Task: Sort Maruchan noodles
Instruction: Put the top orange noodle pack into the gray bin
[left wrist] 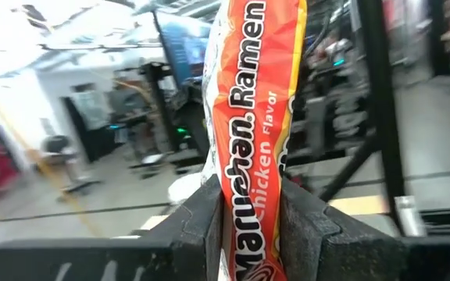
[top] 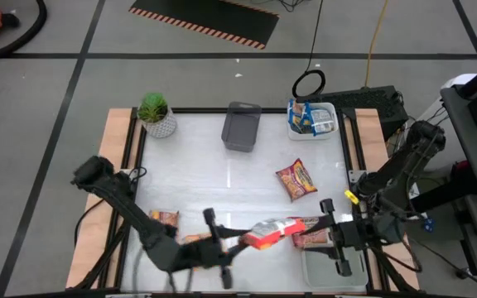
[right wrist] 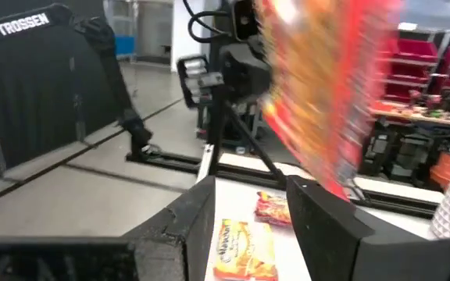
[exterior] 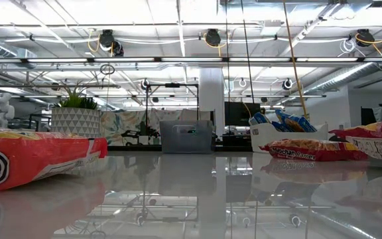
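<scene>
A Maruchan noodles packet (top: 265, 233), orange and red with a white end, hangs above the table's near edge between my two grippers. My left gripper (top: 238, 241) comes from the left and is shut on it. My right gripper (top: 311, 227) faces it from the right, fingers apart. In the right wrist view the packet (right wrist: 319, 86) stands blurred above one finger (right wrist: 326, 211), not in the gap. Other packets lie flat on the table: a red one (top: 296, 179) at centre right and orange ones (top: 165, 218) at the near left. My left gripper pinches the packet's two flat faces (left wrist: 250, 222) between its two fingers, near its white end. The fingers come about level from the table's left. The packet juts out past them toward my right gripper, clear of the table. My right gripper: I cannot tell whether it touches the packet's far end.
A grey tray (top: 241, 128) stands at the far middle, and a white tray (top: 331, 108) holding blue packets at the far right. A potted plant (top: 156, 114) occupies the far left corner. Another tray (top: 330, 269) sits at the near right, a red packet (top: 311, 241) at its rim.
</scene>
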